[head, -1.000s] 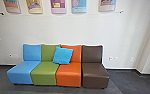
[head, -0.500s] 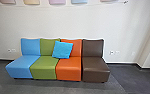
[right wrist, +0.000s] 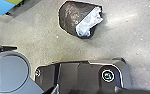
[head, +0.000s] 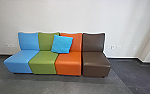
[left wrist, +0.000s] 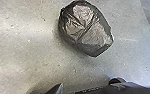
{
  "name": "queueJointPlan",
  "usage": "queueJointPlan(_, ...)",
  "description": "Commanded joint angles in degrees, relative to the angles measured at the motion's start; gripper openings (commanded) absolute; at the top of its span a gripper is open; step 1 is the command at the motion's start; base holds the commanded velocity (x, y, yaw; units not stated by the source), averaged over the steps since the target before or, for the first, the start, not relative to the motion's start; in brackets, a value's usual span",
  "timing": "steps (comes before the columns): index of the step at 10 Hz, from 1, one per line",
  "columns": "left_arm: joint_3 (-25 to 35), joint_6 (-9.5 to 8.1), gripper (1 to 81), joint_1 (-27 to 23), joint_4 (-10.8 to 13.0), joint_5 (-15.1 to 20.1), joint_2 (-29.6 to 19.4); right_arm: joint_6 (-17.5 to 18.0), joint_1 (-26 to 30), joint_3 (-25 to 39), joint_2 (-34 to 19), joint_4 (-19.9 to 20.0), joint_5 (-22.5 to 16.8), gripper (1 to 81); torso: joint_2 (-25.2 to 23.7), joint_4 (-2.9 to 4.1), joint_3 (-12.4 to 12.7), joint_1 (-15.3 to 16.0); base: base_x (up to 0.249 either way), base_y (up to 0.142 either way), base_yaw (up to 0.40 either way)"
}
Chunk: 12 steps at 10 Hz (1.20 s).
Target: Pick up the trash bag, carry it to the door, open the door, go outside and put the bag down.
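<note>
A dark, crumpled trash bag [left wrist: 87, 30] lies on the grey floor in the left wrist view. The right wrist view has the same kind of dark bag [right wrist: 71, 18], with a pale, whitish patch along one side. My left gripper [left wrist: 89, 87] is open and apart from the bag, with bare floor between them. Likewise open, my right gripper [right wrist: 86, 89] is some way off the bag and touches nothing of it.
Against the white wall [head: 66, 17] stands a row of joined seats, blue [head: 21, 62], green [head: 43, 62], orange [head: 68, 63] and brown [head: 94, 63], with a light-blue cushion [head: 62, 44]. Dark grey floor [head: 73, 85] runs in front. A wall corner juts out at the right.
The head camera's view has tipped downward: the wall posters have left the picture and more floor shows before the seats. The seats themselves have not moved.
</note>
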Motion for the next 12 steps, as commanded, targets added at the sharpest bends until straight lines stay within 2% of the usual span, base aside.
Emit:
queueJointPlan(1, 0.3, 0.03, 81.1, -6.0, -1.53, 3.42, -0.5, 0.2, 3.4, 1.13, -3.46, 0.69, -2.28, 81.1, -5.31, 0.0, -5.0, 3.47, 0.0, 0.0, 0.0)
queueJointPlan(2, 0.3, 0.11, 81.1, -6.0, -2.23, 3.42, -0.41, 0.2, 3.58, 1.21, -3.55, 0.77, -2.28, 81.1, -13.03, 0.0, -1.42, 8.22, 0.0, 0.0, 0.0)
queueJointPlan(3, 0.3, 0.12, 81.1, -5.92, -2.33, 3.42, -0.06, 0.2, 3.49, 1.22, -3.47, 0.77, -2.37, 81.1, -9.2, 0.0, -3.19, 5.57, 0.0, 0.0, 0.0)
queueJointPlan(6, 0.55, 0.03, 81.1, -7.49, -3.03, 3.42, -0.06, 0.29, 3.75, 2.1, -4.6, 0.77, -2.37, 81.1, -13.46, 0.0, -4.64, 8.0, 0.0, 0.0, 0.0)
queueJointPlan(8, 1.35, 0.03, 81.1, -10.22, -3.11, 5.61, 0.29, 0.29, 4.45, 3.06, -5.31, 0.77, -2.37, 81.1, -17.03, 0.0, -4.94, 9.86, 0.0, 0.0, 0.0)
queueJointPlan(12, 1.17, -0.15, 81.1, -15.23, -3.64, 7.82, 1.79, 0.9, 4.89, 4.38, -6.89, 0.77, -2.37, 81.1, -24.65, 0.0, -4.96, 13.86, 0.0, 0.0, 0.0)
